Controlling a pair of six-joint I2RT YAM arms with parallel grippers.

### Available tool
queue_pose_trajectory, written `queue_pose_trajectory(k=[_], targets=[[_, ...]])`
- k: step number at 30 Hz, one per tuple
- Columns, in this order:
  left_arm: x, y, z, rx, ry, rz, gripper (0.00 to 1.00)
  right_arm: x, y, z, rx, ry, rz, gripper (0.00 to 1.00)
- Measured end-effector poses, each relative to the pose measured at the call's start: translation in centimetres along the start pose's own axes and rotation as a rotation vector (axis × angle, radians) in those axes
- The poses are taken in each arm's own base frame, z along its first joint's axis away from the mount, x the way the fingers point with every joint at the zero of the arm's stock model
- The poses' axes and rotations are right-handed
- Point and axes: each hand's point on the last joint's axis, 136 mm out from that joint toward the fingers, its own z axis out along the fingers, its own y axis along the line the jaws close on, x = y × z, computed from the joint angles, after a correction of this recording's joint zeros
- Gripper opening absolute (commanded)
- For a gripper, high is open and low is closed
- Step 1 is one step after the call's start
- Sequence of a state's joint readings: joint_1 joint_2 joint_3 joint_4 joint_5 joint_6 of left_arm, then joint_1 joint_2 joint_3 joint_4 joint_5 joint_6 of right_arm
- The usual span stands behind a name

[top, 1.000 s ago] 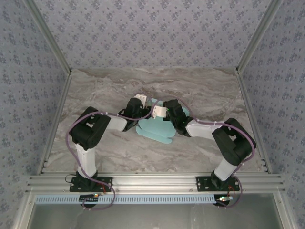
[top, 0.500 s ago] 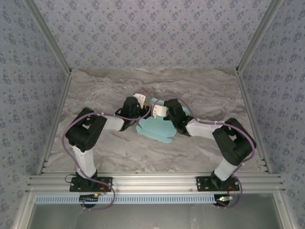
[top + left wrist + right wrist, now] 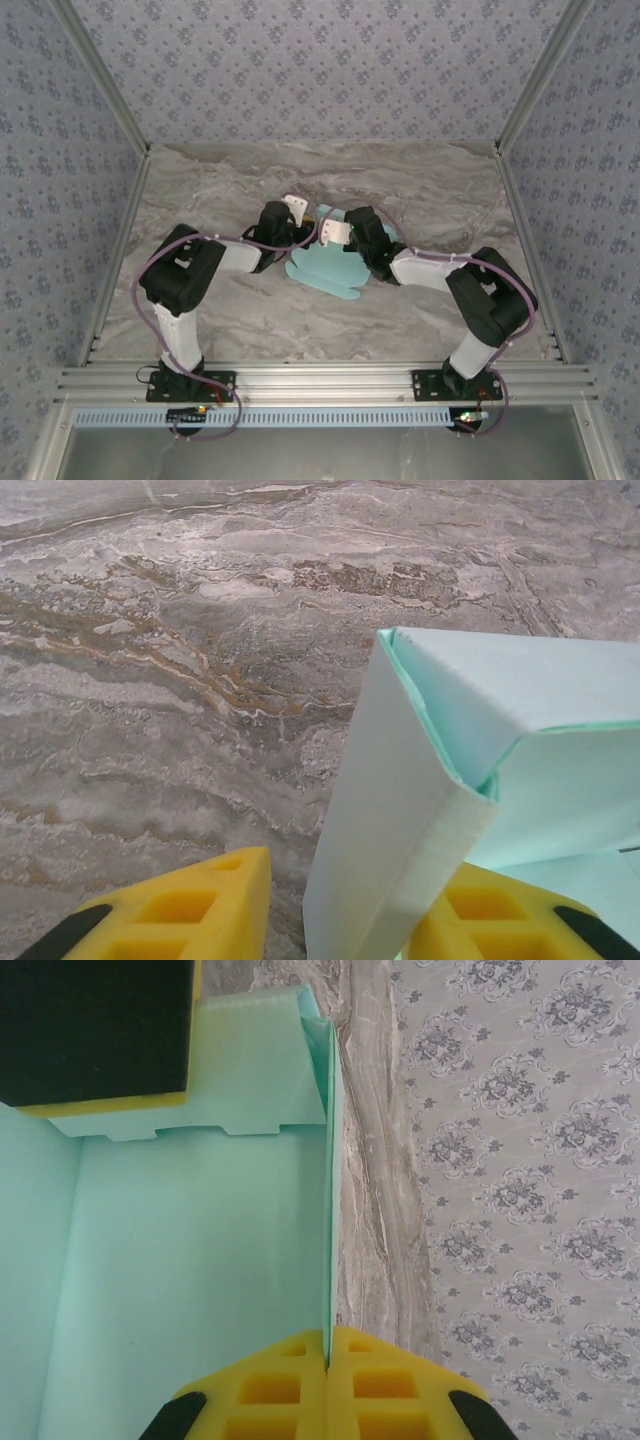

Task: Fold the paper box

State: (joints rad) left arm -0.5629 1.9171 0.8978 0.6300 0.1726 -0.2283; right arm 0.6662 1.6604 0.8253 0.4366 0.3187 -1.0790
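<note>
Top external: meeting over the paper box [image 3: 325, 268] at mid-desk [image 3: 430, 190], left hand [image 3: 298, 228] and right hand [image 3: 338, 232] flanking its raised far part. Flat scalloped flaps lying just behind both hands, toward the arm bases. Easing the left elbow slightly outward compared with a second ago, the hand itself barely shifting.

Left wrist: straddling an upright folded wall of the paper box [image 3: 520, 710] with the left hand [image 3: 340, 905]. Leaning the wall against the right finger, leaving a gap beside the left finger [image 3: 200, 905]. Narrowing since a moment ago, not yet pinching.

Right wrist: pinching a thin standing panel of the paper box [image 3: 190, 1260] edge-on, right hand [image 3: 327, 1360] pressed together on it, box floor spreading to the hand's left.

Judging: holding one wall firmly, closing on a second, so probably squaring a corner; folding only partway done.
</note>
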Motion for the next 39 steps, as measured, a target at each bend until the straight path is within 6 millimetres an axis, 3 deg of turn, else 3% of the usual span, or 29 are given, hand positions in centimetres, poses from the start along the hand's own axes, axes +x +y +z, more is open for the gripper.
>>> queue_pose_trajectory(k=[8,22,25,30,39], targets=[[0.0,0.1,0.4,-0.004,0.001,-0.009,0.23,-0.4,0.1,-0.1,0.001,-0.003,0.003,0.00],[-0.1,0.6,0.5,-0.085,-0.023,-0.095,0.16,-1.1,0.3,-0.3,-0.002,-0.008,0.032,0.00],[-0.1,0.6,0.5,-0.100,-0.027,-0.098,0.17,-1.1,0.2,-0.3,0.000,-0.004,0.037,0.00],[-0.1,0.9,0.5,-0.121,-0.034,-0.096,0.32,-1.1,0.3,-0.3,-0.001,-0.003,0.044,0.00],[-0.1,1.0,0.5,-0.116,-0.037,-0.078,0.38,-1.1,0.3,-0.3,-0.003,-0.003,0.050,0.00]])
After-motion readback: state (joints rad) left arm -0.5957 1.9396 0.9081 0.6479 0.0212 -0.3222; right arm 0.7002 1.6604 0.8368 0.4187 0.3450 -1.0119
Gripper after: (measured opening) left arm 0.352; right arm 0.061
